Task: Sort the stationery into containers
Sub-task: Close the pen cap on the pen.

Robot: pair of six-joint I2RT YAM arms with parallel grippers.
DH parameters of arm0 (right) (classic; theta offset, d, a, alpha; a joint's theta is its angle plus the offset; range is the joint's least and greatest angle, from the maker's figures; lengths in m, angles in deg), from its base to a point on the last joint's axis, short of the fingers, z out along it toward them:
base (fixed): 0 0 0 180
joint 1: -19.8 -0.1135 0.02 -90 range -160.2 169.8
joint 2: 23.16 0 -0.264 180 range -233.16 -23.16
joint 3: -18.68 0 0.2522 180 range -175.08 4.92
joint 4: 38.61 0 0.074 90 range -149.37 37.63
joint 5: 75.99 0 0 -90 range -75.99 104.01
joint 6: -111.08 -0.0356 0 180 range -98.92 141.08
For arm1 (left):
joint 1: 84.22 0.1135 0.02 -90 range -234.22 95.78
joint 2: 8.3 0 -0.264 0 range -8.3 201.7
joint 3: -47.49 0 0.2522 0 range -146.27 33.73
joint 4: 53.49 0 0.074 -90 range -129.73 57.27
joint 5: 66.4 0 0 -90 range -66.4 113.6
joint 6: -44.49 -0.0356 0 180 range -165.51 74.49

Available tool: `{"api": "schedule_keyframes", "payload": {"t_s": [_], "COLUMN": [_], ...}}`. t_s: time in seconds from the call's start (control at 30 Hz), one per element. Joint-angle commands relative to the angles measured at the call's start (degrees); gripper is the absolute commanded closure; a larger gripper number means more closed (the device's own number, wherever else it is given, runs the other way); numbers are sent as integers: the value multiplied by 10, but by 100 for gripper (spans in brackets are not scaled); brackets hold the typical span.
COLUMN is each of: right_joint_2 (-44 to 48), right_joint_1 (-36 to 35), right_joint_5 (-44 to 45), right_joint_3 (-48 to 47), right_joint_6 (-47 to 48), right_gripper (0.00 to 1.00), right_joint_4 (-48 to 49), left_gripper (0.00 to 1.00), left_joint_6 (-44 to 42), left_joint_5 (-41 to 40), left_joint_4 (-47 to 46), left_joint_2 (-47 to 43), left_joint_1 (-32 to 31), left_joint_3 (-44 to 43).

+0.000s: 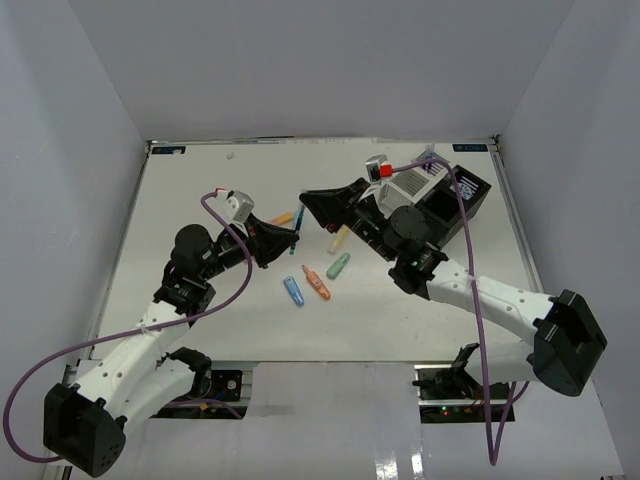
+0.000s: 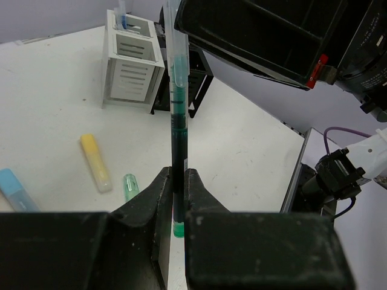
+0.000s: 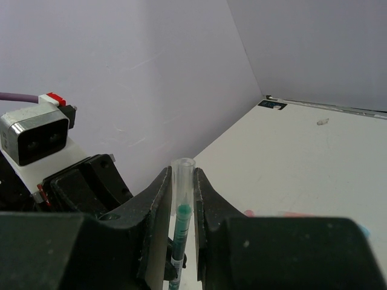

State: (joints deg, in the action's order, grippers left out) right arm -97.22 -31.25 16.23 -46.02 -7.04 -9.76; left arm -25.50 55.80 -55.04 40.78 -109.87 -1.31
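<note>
A thin green pen [image 1: 299, 222] with a clear cap is held off the table between both grippers. My left gripper [image 1: 293, 240] is shut on its lower barrel; in the left wrist view the pen [image 2: 179, 121] rises from the jaws [image 2: 177, 181]. My right gripper [image 1: 304, 204] is shut on the clear cap end [image 3: 182, 175]. On the table lie a yellow marker [image 1: 338, 238], a green marker [image 1: 338, 265], an orange marker [image 1: 316, 282], a blue marker [image 1: 293, 291] and a pink-orange marker [image 1: 283, 217]. The white box [image 1: 415, 183] and the black box [image 1: 458, 197] stand at the far right.
The white box [image 2: 130, 60] holds a blue pen [image 2: 121, 15], with the black box [image 2: 196, 81] right beside it. The right arm's body [image 2: 272, 36] hangs close above the left gripper. Purple cables loop over both arms. White walls enclose the table.
</note>
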Motion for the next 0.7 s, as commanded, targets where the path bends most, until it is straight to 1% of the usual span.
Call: {"api": "schedule_keyframes", "payload": {"t_s": [0.0, 0.2, 0.3, 0.43, 0.53, 0.57, 0.6, 0.67], "right_joint_2": [10, 19, 19, 16, 16, 16, 16, 19], "right_joint_1": [-6, -7, -8, -12, -12, -12, -12, -12], "right_joint_5": [11, 9, 9, 8, -1, -3, -5, -8], "right_joint_3": [19, 27, 21, 17, 19, 19, 18, 13], "right_joint_6": [9, 10, 15, 20, 19, 18, 18, 18], "right_gripper": [89, 85, 85, 92, 92, 90, 82, 78], "right_joint_4": [-24, -36, -52, -68, -72, -74, -75, -84], "left_gripper": [100, 100, 100, 100, 100, 100, 100, 100], "left_joint_6": [0, 1, 1, 1, 6, 9, 10, 10], "left_joint_5": [-5, -10, -9, -12, -8, -7, -4, -2], "left_joint_4": [-43, -47, -47, -52, -60, -62, -66, -66], "left_joint_2": [-22, -22, -22, -25, -25, -24, -22, -18], "left_joint_1": [2, 2, 3, 4, 7, 7, 7, 7], "left_joint_3": [-4, -1, -1, 1, 3, 4, 4, 4]}}
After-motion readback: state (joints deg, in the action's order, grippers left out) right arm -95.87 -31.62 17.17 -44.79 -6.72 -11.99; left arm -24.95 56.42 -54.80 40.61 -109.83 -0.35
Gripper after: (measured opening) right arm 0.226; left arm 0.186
